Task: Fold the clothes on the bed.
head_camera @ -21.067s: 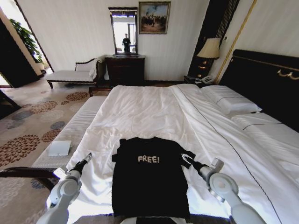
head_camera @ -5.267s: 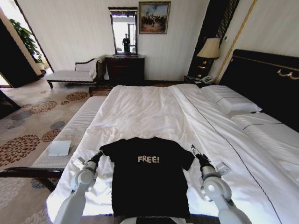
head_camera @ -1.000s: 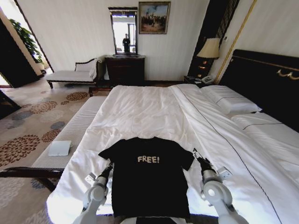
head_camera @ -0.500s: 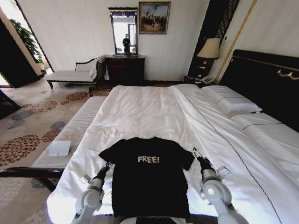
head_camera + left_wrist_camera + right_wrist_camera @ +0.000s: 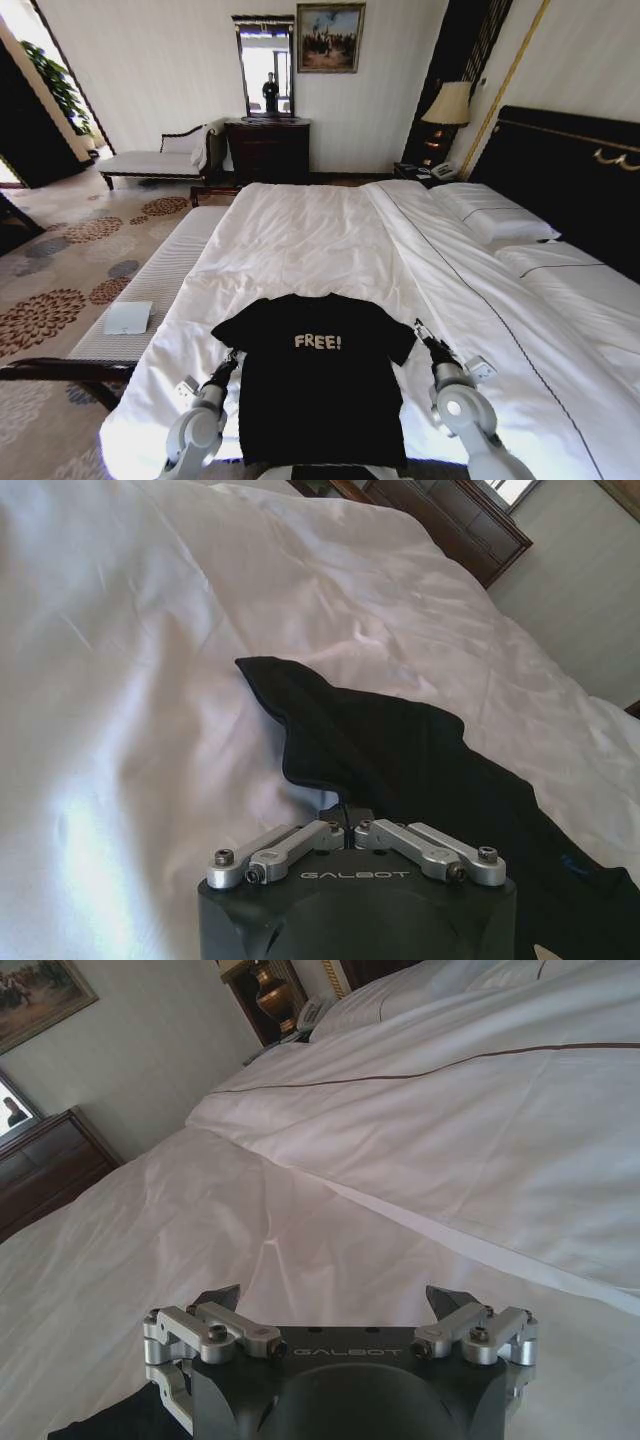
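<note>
**Now holding the left edge of the shirt**

Now we are looking down our own arms at the black T-shirt [image 5: 320, 385], which is lying flat and face up on the near end of the bed [image 5: 310, 240], its white "FREE!" lettering showing on the chest and both short sleeves spread out to the sides. It is sitting small against the white duvet, well short of the pillows [image 5: 495, 215] by the dark headboard [image 5: 570, 170].

Our left gripper [image 5: 228, 362] is sitting at the shirt's left side, just below the left sleeve. From the left wrist view we are seeing its linkages drawn together at the middle, the fingers closed on the dark fabric edge of the shirt [image 5: 420, 770], with the sleeve running away over the sheet beyond it.

Our right gripper [image 5: 425, 337] is resting beside the right sleeve, on the white bedding just off the shirt's edge. From the right wrist view its fingers [image 5: 222, 1300] are standing wide apart, holding nothing, with a corner of black cloth showing just beneath the left side of its body.
</note>
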